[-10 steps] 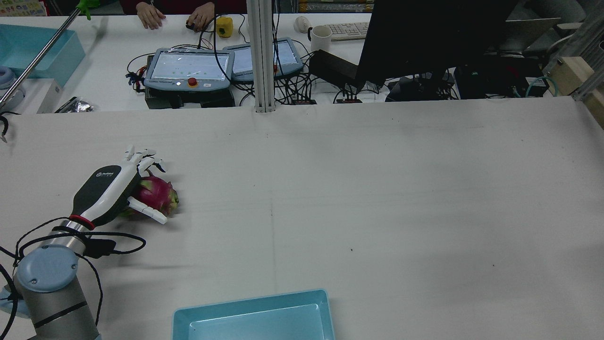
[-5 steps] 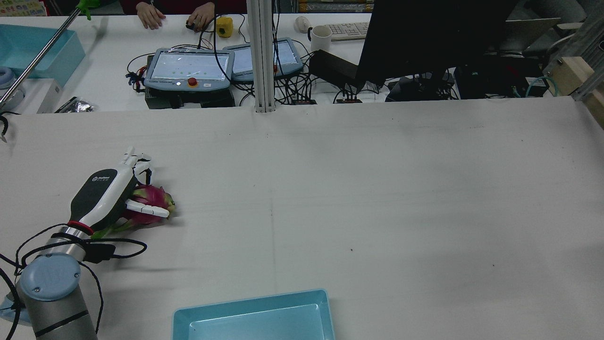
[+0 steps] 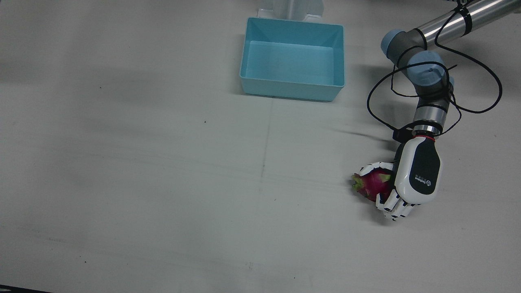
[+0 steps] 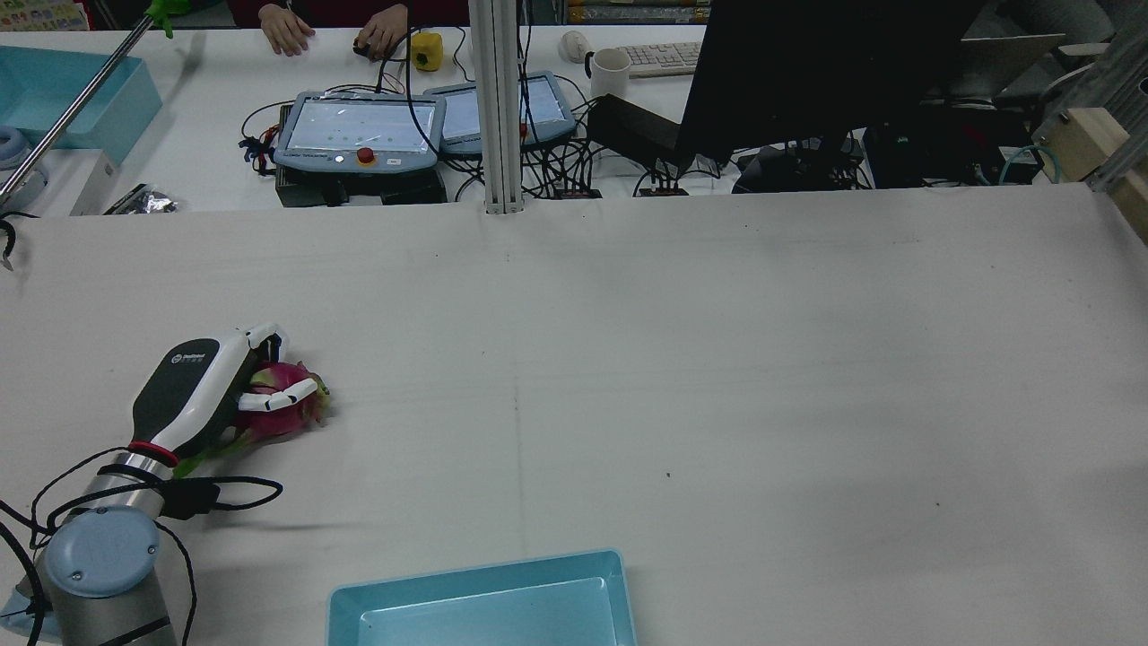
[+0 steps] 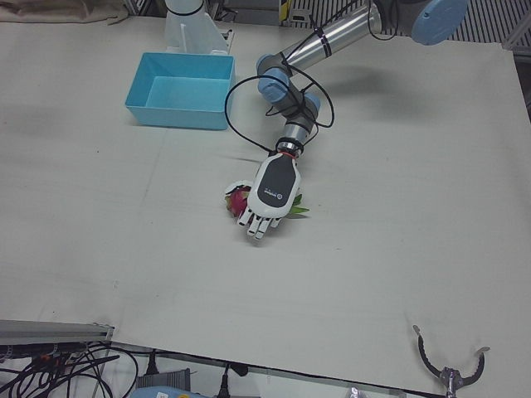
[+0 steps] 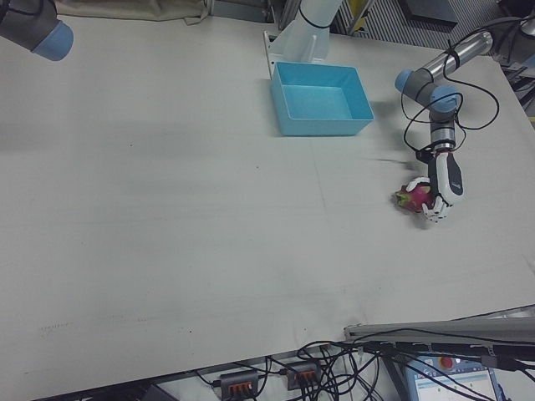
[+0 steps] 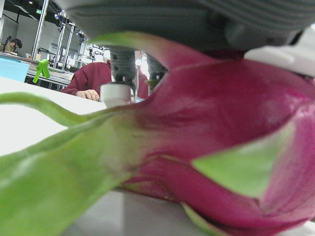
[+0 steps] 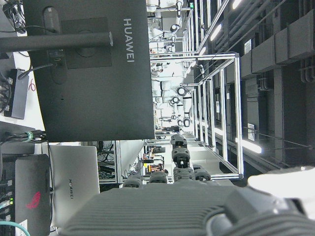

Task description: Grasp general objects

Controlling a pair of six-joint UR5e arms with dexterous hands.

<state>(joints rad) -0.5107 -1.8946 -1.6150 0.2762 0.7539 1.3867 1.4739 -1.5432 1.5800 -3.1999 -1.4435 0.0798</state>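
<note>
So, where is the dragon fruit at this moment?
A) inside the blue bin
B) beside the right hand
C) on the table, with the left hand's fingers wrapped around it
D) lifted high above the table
C: the dragon fruit rests on the table within the left hand, far from the blue bin.

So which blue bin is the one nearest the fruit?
The empty bin on the work table near the pedestal; the other bin is on the operators' desk. The left hand wraps the fruit.
</note>
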